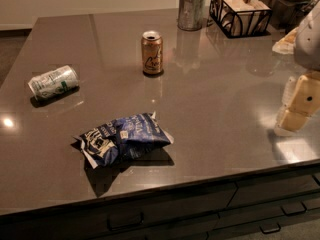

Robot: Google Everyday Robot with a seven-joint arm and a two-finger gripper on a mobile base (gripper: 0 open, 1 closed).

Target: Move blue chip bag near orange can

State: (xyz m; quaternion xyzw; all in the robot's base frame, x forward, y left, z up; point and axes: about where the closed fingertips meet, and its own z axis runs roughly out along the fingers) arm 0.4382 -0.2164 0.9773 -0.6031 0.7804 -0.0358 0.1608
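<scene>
The blue chip bag (123,139) lies crinkled on the dark counter near its front edge. The orange can (152,52) stands upright farther back, near the middle of the counter. My gripper (299,105) is at the right edge of the view, pale cream coloured, above the counter's right side and well away from the bag and the can. It holds nothing that I can see.
A white-and-green silver can (53,82) lies on its side at the left. At the back stand a metal cup with utensils (191,9) and a black wire basket (240,11) of packets. Drawers (260,199) run below the counter's front edge.
</scene>
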